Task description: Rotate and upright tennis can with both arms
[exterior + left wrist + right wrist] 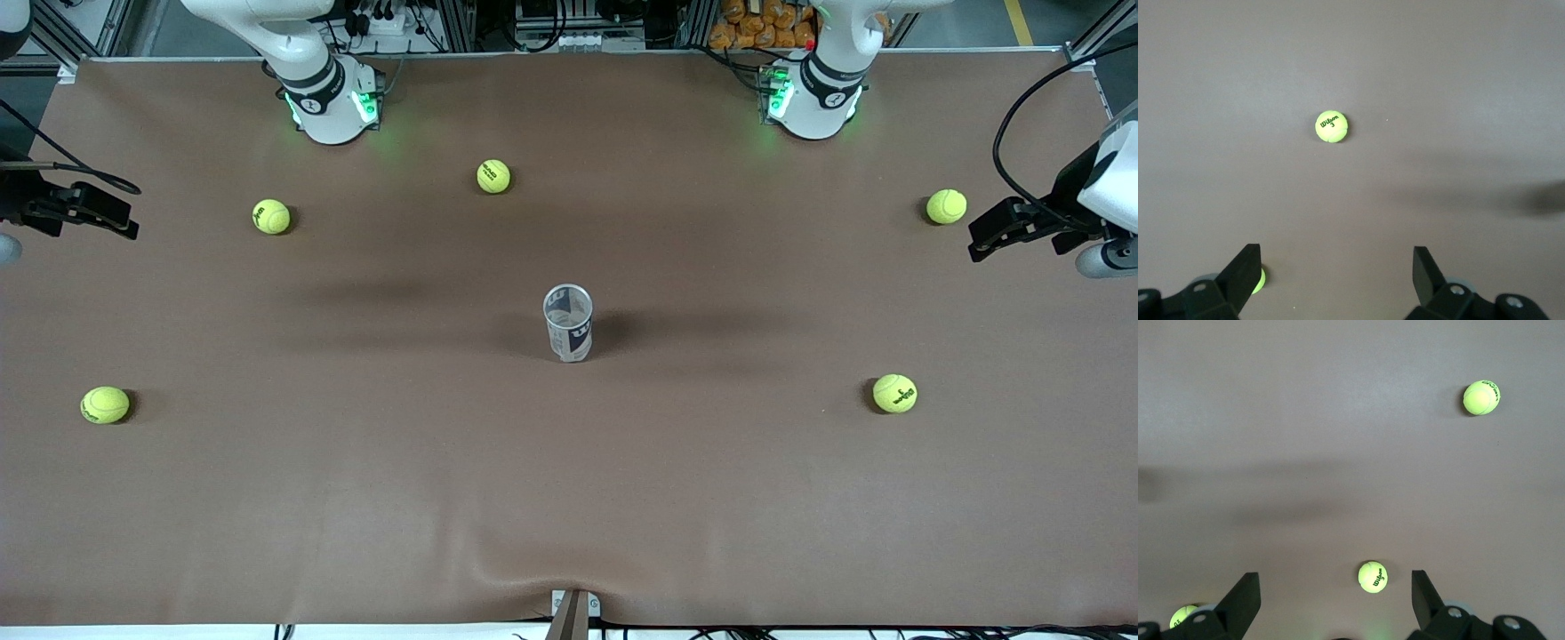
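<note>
Trouble, if it comes, comes from disturbing what looks finished: the tennis can [568, 323] stands upright on its base at the middle of the table [569, 498], open mouth up, with nothing touching it. The left gripper [987, 240] hangs over the left arm's end of the table, at about two o'clock from the can. Its fingers [1248, 263] are spread wide with nothing between them. The right gripper [120, 218] hangs at about ten o'clock over the right arm's end, likewise wide open and empty. I judge the can light and tall for its base, so a sideways brush from either arm sweeping back in could tip it and send it rolling. Loose tennis balls lie around it, one at eleven o'clock [493, 176] and one at four o'clock [894, 393] among them. A nudged ball rolling into the can might also topple it.
</note>
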Motion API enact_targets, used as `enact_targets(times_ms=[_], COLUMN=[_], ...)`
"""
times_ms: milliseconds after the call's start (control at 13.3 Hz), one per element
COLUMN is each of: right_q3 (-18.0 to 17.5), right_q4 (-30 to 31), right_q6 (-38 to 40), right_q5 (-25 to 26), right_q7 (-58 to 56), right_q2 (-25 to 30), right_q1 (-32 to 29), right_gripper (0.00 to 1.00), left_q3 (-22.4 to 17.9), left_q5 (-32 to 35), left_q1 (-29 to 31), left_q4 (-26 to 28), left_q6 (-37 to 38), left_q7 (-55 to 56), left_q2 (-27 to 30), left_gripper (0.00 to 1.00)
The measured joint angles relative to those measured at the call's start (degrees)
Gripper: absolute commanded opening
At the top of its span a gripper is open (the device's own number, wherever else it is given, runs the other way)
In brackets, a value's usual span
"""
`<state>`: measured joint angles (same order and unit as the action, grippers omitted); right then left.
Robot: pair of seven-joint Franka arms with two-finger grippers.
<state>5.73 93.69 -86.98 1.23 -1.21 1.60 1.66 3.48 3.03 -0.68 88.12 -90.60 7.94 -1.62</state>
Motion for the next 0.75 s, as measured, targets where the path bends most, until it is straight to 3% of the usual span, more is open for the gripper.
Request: enact_targets(times_ms=[376, 751], right_q3=[0.0, 0.0], right_q4=[0.0, 0.0], right_q6=[0.0, 0.0], right_q5=[0.0, 0.0], right_q7=[0.0, 0.0], right_q2=[0.0, 0.0], right_q1=[0.0, 0.0], right_gripper=[1.00, 1.00], left_q3=[0.0, 0.4], left_q5=[0.0, 0.0], left_q1=[1.5, 1.5], left_q4=[4.2, 3.6], left_q6=[-0.8, -0.8], left_q7=[-0.4, -0.5], left_q2=[3.1, 3.7], left_gripper=[1.00, 1.00])
